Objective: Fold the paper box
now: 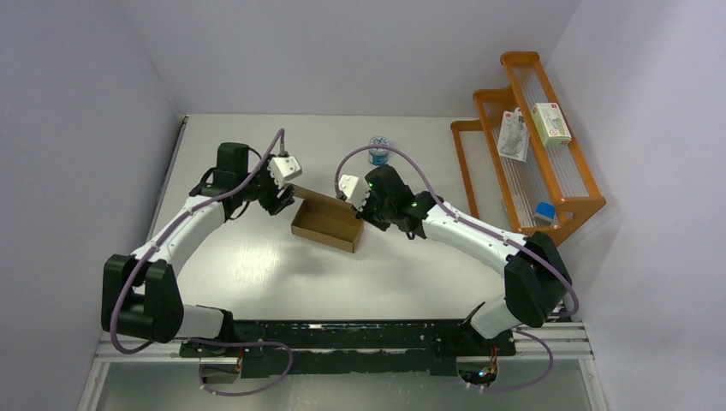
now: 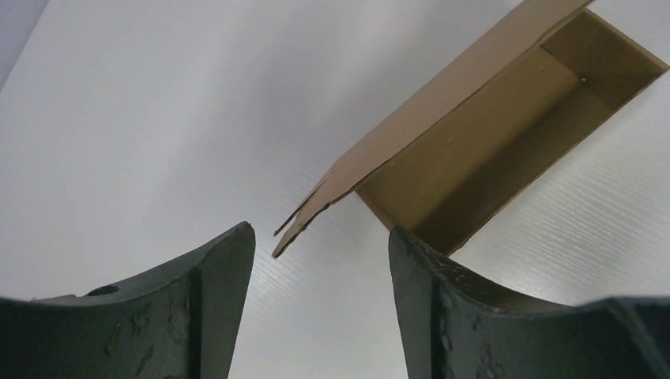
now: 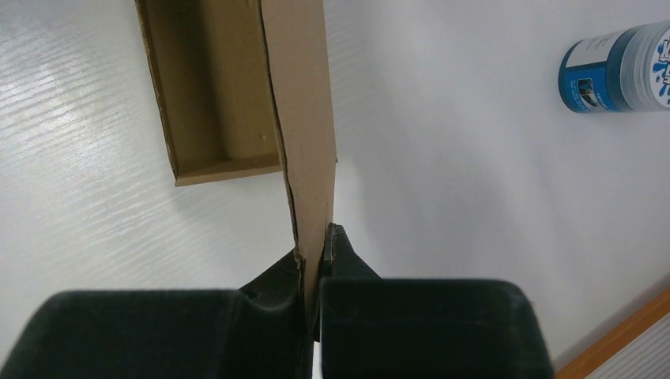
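Paper box [image 1: 328, 224] lies open on the desk [image 1: 257, 274], held by one flap.
Right jaws clenched on the raised lid flap's [image 3: 304, 118] end; left jaws spread and empty, the flap's other end just ahead of them.

White surface [image 1: 257, 265] with two things on it.
A brown open-topped paper box [image 1: 328, 225] sits near the middle, one long flap raised; a blue-and-white round tin [image 1: 378, 151] stands apart from it toward the far edge.
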Available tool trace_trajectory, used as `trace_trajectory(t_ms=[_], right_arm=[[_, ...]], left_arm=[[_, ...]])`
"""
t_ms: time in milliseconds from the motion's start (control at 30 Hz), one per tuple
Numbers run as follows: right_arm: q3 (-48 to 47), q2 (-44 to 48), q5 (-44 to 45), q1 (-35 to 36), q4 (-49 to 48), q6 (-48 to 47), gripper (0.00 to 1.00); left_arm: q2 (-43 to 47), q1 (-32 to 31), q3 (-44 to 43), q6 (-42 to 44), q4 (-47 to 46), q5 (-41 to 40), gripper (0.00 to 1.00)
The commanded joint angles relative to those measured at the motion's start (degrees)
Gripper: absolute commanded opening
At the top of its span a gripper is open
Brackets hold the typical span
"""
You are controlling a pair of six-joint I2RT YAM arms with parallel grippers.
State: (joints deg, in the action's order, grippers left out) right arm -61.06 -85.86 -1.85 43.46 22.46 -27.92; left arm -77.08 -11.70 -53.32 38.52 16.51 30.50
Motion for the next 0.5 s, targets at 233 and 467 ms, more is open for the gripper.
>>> trace_trajectory(t_ms=[233,467], right_arm=[[0.6,1.9,-0.3,-0.2,-0.5,1.1,0.0],[0.8,3.2,-0.4,0.0,-1.2,1.6,0.0]], left_arm=[[-2.3,2.1,0.2,7.6,-2.7,10.0,0.6],[-1.2,2.1,2.0,7.8,-4.4,9.4,0.53]])
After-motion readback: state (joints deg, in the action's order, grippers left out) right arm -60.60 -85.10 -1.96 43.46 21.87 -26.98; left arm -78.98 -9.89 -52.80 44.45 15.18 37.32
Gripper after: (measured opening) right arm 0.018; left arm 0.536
